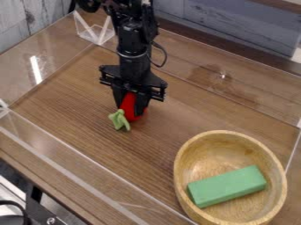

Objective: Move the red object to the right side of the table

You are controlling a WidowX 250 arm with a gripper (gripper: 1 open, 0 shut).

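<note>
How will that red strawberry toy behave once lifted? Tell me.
The strawberry toy looks small, so probably light. Its rounded, egg-like body may roll if released on the table. The gripper pinches its smooth sides, so it could slip.

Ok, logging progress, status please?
Pincer shut on red object, low over table. Bowl with green block sits right.

Wood-grain table with wooden bowl and red object.

A green rectangular block lies inside a round wooden bowl.
</note>
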